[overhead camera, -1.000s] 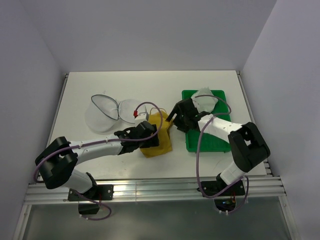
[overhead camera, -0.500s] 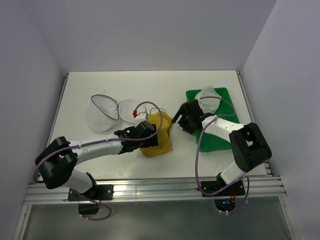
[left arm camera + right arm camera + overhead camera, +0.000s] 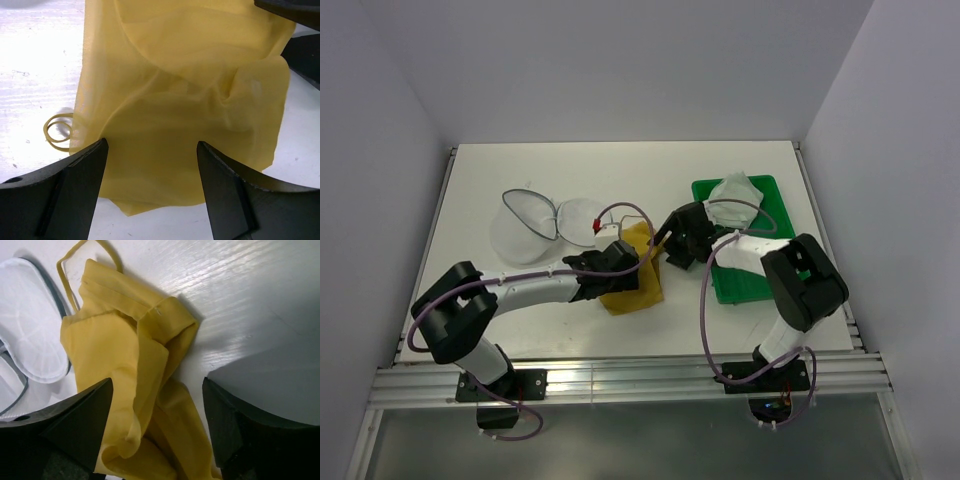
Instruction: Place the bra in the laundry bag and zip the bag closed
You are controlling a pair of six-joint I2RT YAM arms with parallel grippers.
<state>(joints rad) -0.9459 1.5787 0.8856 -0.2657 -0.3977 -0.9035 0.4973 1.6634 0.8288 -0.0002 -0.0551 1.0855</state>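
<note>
The mustard-yellow bra [image 3: 638,283] lies crumpled on the white table between the two arms; it fills the left wrist view [image 3: 190,100] and shows in the right wrist view [image 3: 130,370], a thin strap looping off its top. My left gripper [image 3: 616,262] is open, its jaws spread just above the bra's left edge. My right gripper [image 3: 665,248] is open at the bra's right edge, jaws apart over the fabric. The laundry bag [image 3: 538,224], a white mesh pouch with a dark rim, lies open at the back left, also in the right wrist view [image 3: 30,325].
A green tray [image 3: 752,280] sits at the right, holding a white-grey garment [image 3: 732,190]. A red cable connector sits on my left gripper. The left arm's cable arcs over the bra.
My right gripper has stayed close to the bra's right edge. The green tray has shifted and turned slightly. My left gripper has edged toward the bra.
</note>
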